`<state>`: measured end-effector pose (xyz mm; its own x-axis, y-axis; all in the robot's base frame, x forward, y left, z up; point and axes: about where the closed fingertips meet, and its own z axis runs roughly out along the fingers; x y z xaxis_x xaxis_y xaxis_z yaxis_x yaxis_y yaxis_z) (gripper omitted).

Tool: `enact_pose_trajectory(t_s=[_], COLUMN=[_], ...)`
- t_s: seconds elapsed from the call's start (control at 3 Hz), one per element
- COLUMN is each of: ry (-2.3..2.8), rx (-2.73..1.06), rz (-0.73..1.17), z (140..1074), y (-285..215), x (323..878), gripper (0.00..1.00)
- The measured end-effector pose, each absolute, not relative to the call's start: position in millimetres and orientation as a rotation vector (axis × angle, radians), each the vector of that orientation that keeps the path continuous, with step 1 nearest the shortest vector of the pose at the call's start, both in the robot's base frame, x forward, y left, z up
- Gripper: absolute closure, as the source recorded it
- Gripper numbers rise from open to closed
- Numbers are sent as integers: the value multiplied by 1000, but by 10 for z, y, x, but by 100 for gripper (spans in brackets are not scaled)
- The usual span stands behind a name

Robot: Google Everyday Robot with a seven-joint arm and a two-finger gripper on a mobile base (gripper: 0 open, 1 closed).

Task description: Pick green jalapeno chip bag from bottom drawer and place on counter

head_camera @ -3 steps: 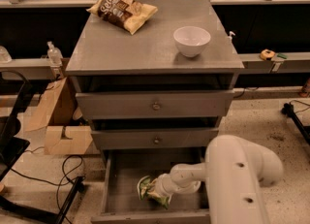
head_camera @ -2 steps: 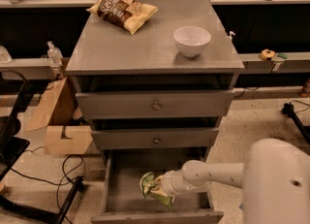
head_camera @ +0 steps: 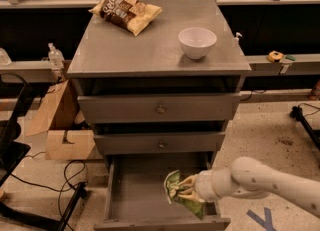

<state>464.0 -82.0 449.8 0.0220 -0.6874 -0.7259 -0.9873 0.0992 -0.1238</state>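
Note:
The green jalapeno chip bag is in my gripper, lifted a little above the floor of the open bottom drawer, at its right side. The gripper's pale fingers are closed around the bag's middle, and my white arm reaches in from the lower right. The counter, the cabinet's flat grey top, is well above the gripper.
On the counter lie a brown-and-yellow chip bag at the back left and a white bowl at the right. Two shut drawers with knobs sit above the open one. Cardboard boxes and cables lie left of the cabinet.
My arm has swung right and pulled back, and the gripper has raised the green bag from the drawer floor toward the drawer's right side.

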Motion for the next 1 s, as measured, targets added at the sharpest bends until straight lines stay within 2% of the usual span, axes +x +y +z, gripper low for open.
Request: enact_pose_trajectory(t_s=[0.33, 1.0], ry=[1697, 1682], rx=[-1613, -1492], rz=[537, 451], z=[5495, 7075], y=[-1118, -1155], x=[4607, 4904], gripper=[100, 100])
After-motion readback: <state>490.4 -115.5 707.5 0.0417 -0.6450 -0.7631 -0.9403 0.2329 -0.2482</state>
